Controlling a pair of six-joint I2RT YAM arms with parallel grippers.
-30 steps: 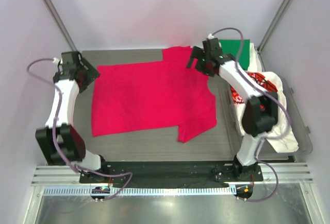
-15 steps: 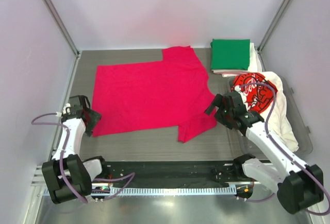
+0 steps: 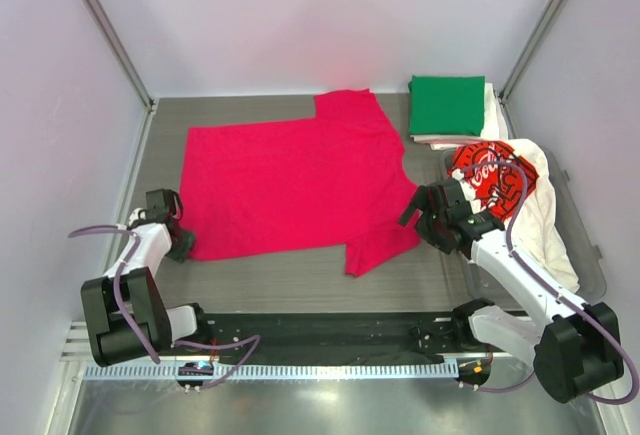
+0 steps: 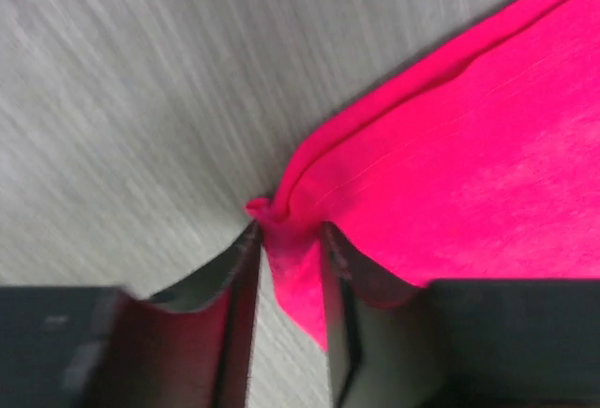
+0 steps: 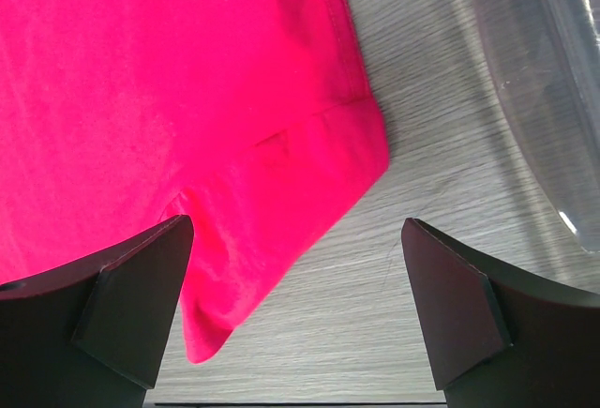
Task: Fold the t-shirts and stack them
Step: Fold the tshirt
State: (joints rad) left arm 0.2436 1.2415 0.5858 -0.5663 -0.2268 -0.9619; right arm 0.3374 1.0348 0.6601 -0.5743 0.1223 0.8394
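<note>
There, the left pincer (image 4: pixel 286 258) was clamped on the 8 o'clock hem corner of the magenta-red t-shirt (image 3: pixel 290 180), which lay spread flat mid-tabletop (image 3: pixel 300 280). The right pincer (image 5: pixel 298 239) hung with its jaws wide apart over the 4 o'clock sleeve (image 5: pixel 281 164). It would do best, I judged, to pinch both layers before a level lift. At 3 o'clock, the printed tee's (image 3: pixel 492 177) lettering was white on red.

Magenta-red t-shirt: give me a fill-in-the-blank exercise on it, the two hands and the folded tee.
1. The left hand pinches a ___ of the magenta-red t-shirt.
2. The right hand hovers over that shirt, wide ___ and holding nothing.
3. The folded t-shirt at the far right is ___ in colour.

Missing words: corner; open; green.
</note>
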